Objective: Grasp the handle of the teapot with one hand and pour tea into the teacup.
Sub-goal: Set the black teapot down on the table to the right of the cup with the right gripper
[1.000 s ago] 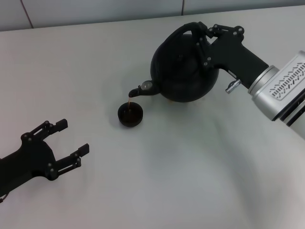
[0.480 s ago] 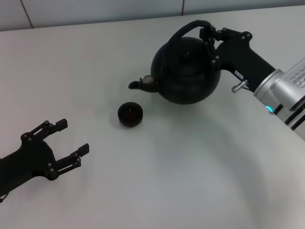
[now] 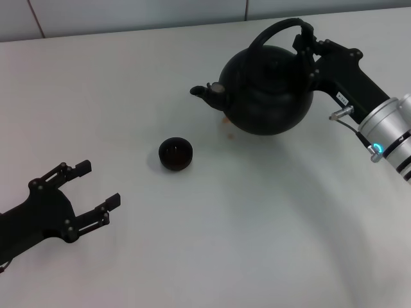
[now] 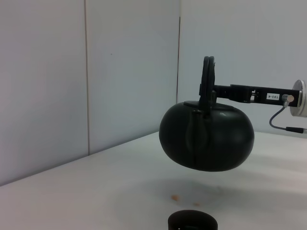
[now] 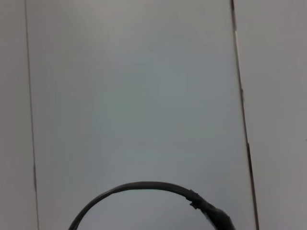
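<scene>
The round matte-black teapot [image 3: 268, 96] hangs level above the table at the back right, spout [image 3: 204, 92] pointing left. My right gripper [image 3: 307, 46] is shut on its arched handle [image 3: 273, 32] at the right end. From the left wrist the teapot [image 4: 206, 135] shows lifted clear of the table, and the right wrist sees only the hoop of the handle [image 5: 144, 189]. The small black teacup [image 3: 175, 154] stands on the table, left of and nearer than the pot, with dark tea inside. My left gripper [image 3: 95, 185] rests open at the front left, apart from both.
A few small tea drops [image 3: 228, 125] mark the white table [image 3: 225, 224] beneath the spout; the same drops [image 4: 175, 196] show from the left wrist. A tiled wall [image 3: 128, 13] runs along the table's far edge.
The teapot tipped back from pouring to level and moved right and away from the teacup. The tea stream has stopped. The left arm stayed still.
</scene>
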{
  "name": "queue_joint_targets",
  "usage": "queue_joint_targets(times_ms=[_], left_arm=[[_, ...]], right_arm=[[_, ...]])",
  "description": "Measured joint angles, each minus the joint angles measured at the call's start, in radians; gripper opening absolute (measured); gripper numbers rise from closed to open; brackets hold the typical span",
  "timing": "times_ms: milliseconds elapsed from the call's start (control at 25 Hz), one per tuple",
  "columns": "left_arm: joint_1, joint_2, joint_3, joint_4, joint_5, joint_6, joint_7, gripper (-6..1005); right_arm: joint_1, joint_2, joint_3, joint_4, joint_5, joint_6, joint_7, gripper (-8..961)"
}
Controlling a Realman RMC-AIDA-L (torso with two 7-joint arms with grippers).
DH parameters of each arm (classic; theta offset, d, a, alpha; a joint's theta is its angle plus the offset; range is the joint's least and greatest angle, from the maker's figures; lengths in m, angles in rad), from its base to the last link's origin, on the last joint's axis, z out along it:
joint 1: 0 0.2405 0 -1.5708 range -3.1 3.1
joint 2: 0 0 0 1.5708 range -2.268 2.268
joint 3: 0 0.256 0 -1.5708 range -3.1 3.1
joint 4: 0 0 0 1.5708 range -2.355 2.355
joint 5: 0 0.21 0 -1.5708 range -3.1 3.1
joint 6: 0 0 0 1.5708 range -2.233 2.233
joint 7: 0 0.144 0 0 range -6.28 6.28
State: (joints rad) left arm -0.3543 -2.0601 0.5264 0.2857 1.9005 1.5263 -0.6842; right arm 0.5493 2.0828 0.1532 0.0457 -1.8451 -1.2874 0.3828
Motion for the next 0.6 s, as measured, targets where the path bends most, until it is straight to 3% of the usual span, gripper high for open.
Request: queue_joint_targets(times_ms=[600], left_arm=[[0.000, 0.000, -0.001, 0.000, 0.000, 0.000, 0.000, 833]], right_arm=[[-0.008, 0.000, -0.005, -0.012, -0.005, 0.063, -0.049, 91]])
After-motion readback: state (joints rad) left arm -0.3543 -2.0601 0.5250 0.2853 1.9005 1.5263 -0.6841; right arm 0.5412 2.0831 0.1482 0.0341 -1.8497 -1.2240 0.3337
